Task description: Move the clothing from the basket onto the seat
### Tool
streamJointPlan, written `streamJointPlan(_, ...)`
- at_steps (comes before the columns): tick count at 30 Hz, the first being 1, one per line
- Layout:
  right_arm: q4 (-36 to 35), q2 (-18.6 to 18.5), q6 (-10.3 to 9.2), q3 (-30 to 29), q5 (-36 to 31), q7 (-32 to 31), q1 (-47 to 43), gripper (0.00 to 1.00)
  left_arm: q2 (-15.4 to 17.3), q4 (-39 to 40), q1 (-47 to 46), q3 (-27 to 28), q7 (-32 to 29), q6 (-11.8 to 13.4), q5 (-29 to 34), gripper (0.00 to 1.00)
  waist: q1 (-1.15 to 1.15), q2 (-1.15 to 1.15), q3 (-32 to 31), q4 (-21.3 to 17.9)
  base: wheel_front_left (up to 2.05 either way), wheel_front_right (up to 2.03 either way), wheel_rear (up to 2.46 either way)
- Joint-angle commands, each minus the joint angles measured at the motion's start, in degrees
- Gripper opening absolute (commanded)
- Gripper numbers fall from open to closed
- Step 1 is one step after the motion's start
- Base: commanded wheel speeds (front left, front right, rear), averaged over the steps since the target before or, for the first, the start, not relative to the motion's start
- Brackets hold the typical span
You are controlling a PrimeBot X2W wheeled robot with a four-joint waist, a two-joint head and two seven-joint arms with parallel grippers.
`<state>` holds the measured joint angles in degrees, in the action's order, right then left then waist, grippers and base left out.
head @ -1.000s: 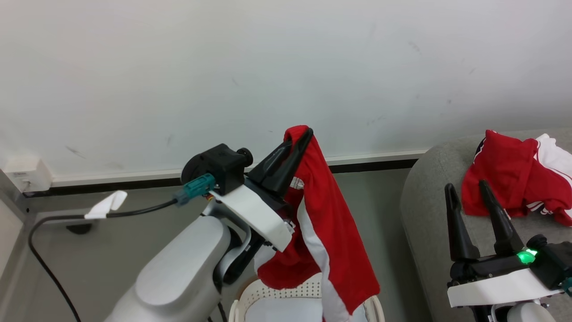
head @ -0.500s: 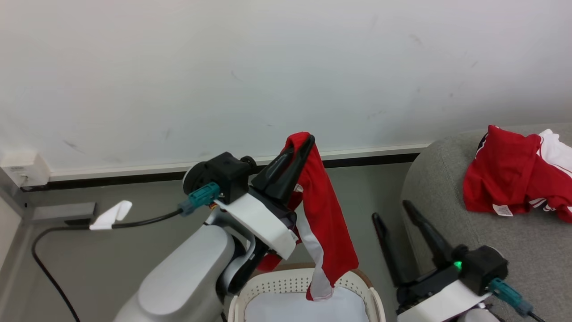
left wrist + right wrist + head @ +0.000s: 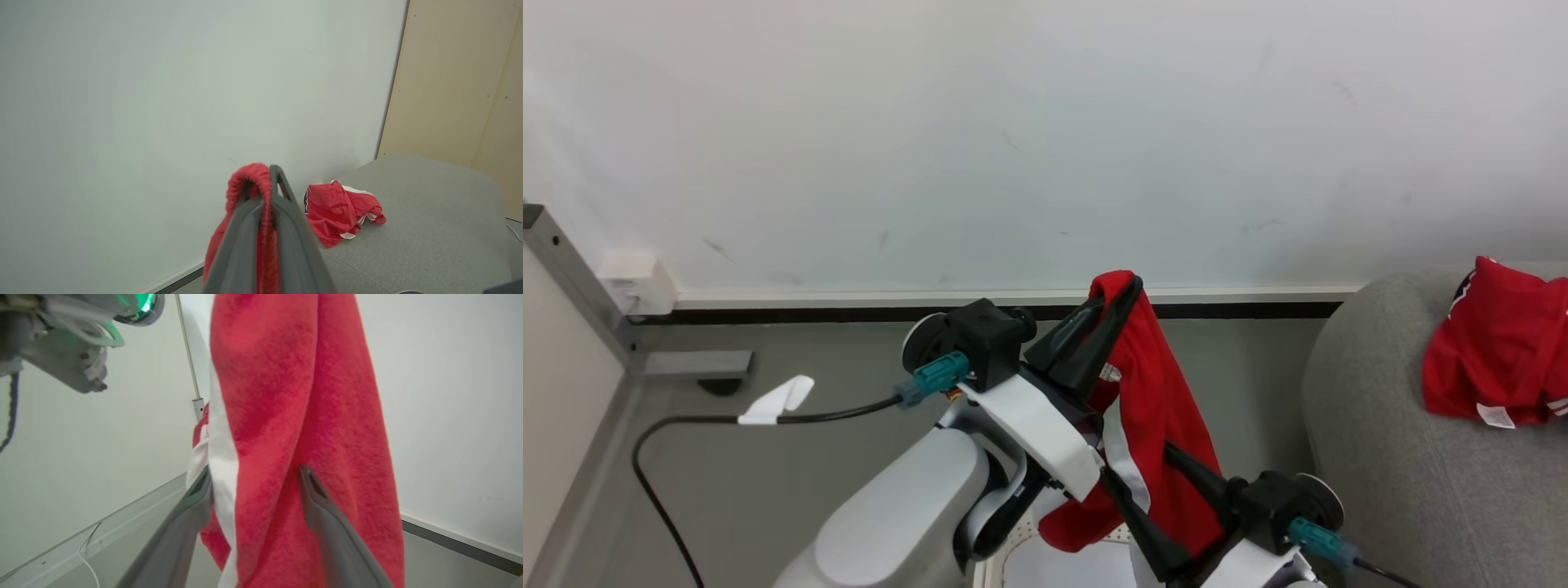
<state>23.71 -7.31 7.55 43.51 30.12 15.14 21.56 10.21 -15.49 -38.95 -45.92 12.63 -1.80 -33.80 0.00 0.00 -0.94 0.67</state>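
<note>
My left gripper [image 3: 1125, 287] is shut on the top fold of a piece of the clothing, a red garment with a white stripe [image 3: 1156, 408], which hangs down over the basket [image 3: 1021, 545]. In the left wrist view the left gripper [image 3: 273, 173] pinches red cloth [image 3: 247, 183]. My right gripper [image 3: 1137, 461] stands open at the garment's lower part. The right wrist view shows the right gripper [image 3: 255, 471] with its fingers on either side of the hanging garment [image 3: 286, 396]. More red clothing [image 3: 1499, 359] lies on the grey seat [image 3: 1380, 441]; the seat [image 3: 433, 212] holds that clothing [image 3: 339, 208].
A white wall and a dark baseboard stand behind. A black cable with a white tag [image 3: 778, 398] crosses the grey floor at the left, near a wall box [image 3: 637, 282]. Pale lining cloth [image 3: 1058, 567] lies in the basket. A beige panel [image 3: 461, 81] rises behind the seat.
My right gripper has swung left from beside the seat to the hanging garment, now straddling it. The left gripper keeps its hold. The head view has shifted.
</note>
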Motion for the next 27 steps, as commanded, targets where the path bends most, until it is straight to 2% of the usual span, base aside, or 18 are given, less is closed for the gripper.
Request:
streamJointPlan(1, 1.84, 0.41, -0.13, 0.17, -0.21, -0.02, 1.14, 1.00, -0.05, 0.10, 0.07, -0.11, 0.16, -0.16, -0.57, 0.00, 0.00, 0.00, -0.14, 0.77, 0.00, 0.00, 0.00)
streamJointPlan(13, 14.09, 3.16, -0.13, -3.01, -1.39, -0.02, 6.47, 1.00, -1.39, 2.66, 0.59, -2.79, -1.37, -0.45, -0.41, 0.00, 0.00, 0.00, -0.39, 5.20, 0.00, 0.00, 0.00)
streamJointPlan(14, 14.56, 3.27, -0.13, -3.51, -1.34, -0.02, 6.68, 0.76, -1.50, 2.94, 0.68, -2.97, -1.48, -0.41, -0.46, 0.00, 0.00, 0.00, -0.43, 5.45, 0.00, 0.00, 0.00)
streamJointPlan(15, 14.85, 3.41, -0.13, -4.03, -1.32, -0.02, 6.82, 0.44, -1.59, 3.21, 0.74, -3.12, -1.50, -0.35, -0.51, 0.00, 0.00, 0.00, -0.46, 5.67, 0.00, 0.00, 0.00)
streamJointPlan(16, 15.08, 3.57, -0.13, -4.42, -1.40, -0.01, 6.84, 0.16, -1.61, 3.41, 0.78, -3.26, -1.60, -0.36, -0.56, 0.00, 0.00, 0.00, -0.51, 5.86, 0.00, 0.00, 0.00)
streamJointPlan(17, 15.23, 3.72, -0.13, -4.68, -1.57, -0.02, 6.80, 0.00, -1.58, 3.54, 0.85, -3.38, -1.66, -0.39, -0.62, 0.00, 0.00, 0.00, -0.55, 6.03, 0.00, 0.00, 0.00)
streamJointPlan(27, 13.47, 3.96, -0.13, -8.70, -1.64, -0.01, 4.39, 0.00, -0.44, 3.27, 1.41, -3.36, -1.62, 0.05, -1.08, 0.00, 0.00, 0.00, -0.51, 6.09, 0.00, 0.00, 0.00)
